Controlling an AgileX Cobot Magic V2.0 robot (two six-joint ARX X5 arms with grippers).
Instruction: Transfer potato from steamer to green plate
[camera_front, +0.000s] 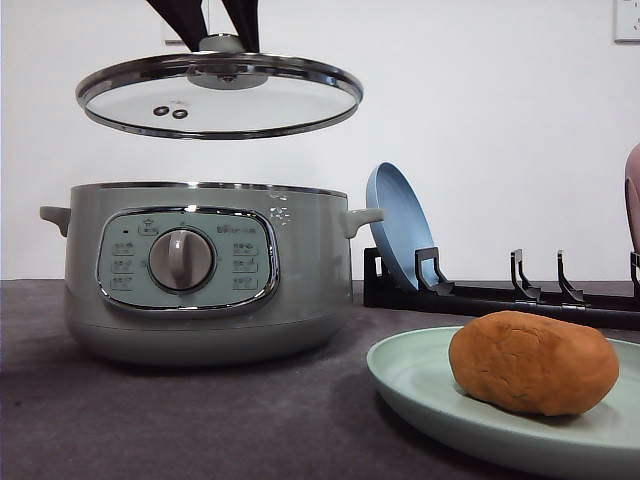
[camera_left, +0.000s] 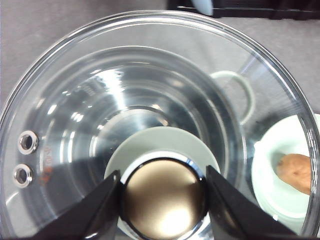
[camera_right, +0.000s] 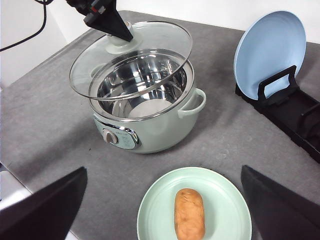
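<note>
The orange-brown potato (camera_front: 533, 362) (camera_right: 189, 212) (camera_left: 296, 171) lies on the pale green plate (camera_front: 420, 385) (camera_right: 225, 210) (camera_left: 272, 200), in front and to the right of the steamer (camera_front: 300, 280) (camera_right: 155, 130). The steamer's steel bowl holds nothing. Its glass lid (camera_front: 220, 100) (camera_right: 150, 50) (camera_left: 150, 75) hangs tilted above the pot, with my left gripper (camera_front: 222, 40) (camera_left: 164, 200) (camera_right: 122, 32) shut on the lid's knob. High over the green plate, my right gripper (camera_right: 163, 169) stands wide open with nothing between its fingers.
A blue plate (camera_front: 395, 225) (camera_right: 270, 50) stands upright in a black dish rack (camera_front: 500, 300) (camera_right: 295, 115) behind and to the right of the steamer. Grey tabletop (camera_right: 60, 115) stretches to the left of the pot, up to the table's edge.
</note>
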